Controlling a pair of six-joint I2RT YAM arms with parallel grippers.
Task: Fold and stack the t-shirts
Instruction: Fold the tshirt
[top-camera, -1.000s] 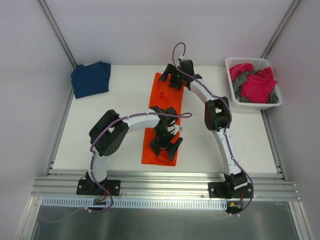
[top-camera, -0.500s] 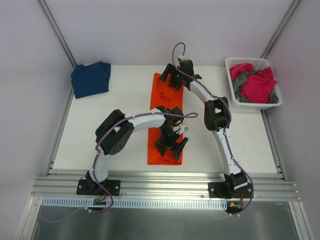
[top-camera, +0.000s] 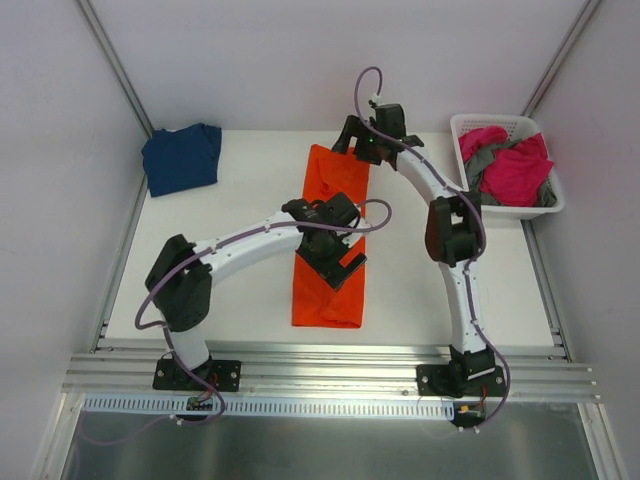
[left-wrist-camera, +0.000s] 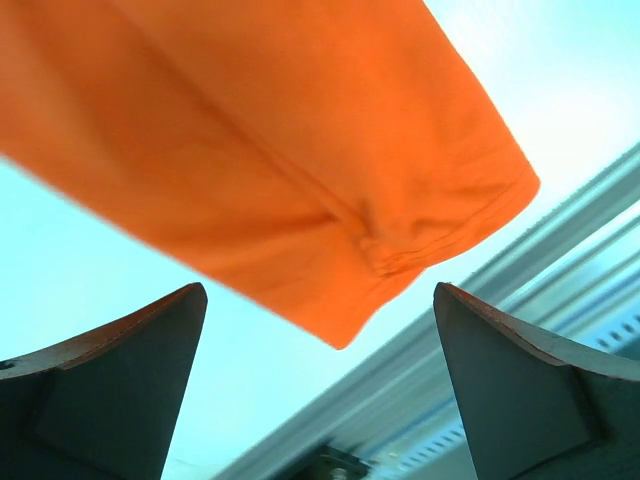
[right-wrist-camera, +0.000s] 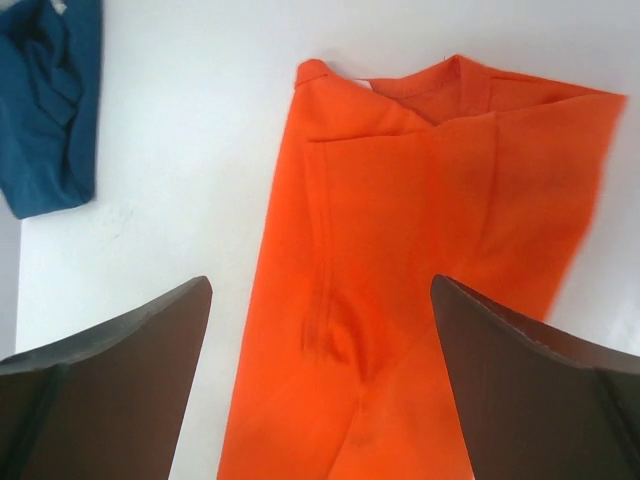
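At the table's (top-camera: 230, 250) middle, found the orange shirt (top-camera: 325, 298) lying flat, folded lengthwise into a long narrow strip that ran from the far side toward the near edge. Saw its collar end farthest from the arm bases and its other end close to the front rail (top-camera: 330, 362).

From the left wrist, caught a folded corner of the orange shirt (left-wrist-camera: 250, 150) with a stitched hem, resting on the white top near the metal rail. From the right wrist, made out the collar and a lengthwise crease running down the cloth (right-wrist-camera: 400, 250).

Found the left claw (top-camera: 343, 270) over the strip's middle, jaws spread wide and gripping nothing, with cloth showing between the fingers (left-wrist-camera: 130, 380) but clear of them. Found the right claw (top-camera: 356, 146) over the collar end, jaws likewise wide and empty.

Spotted the navy shirt (top-camera: 182, 157) folded in the far left corner, well apart from the orange one. Noted the basket (top-camera: 505, 211) at the far right corner, holding pink shirts (top-camera: 518, 172) and a grey one (top-camera: 478, 165) crumpled together.
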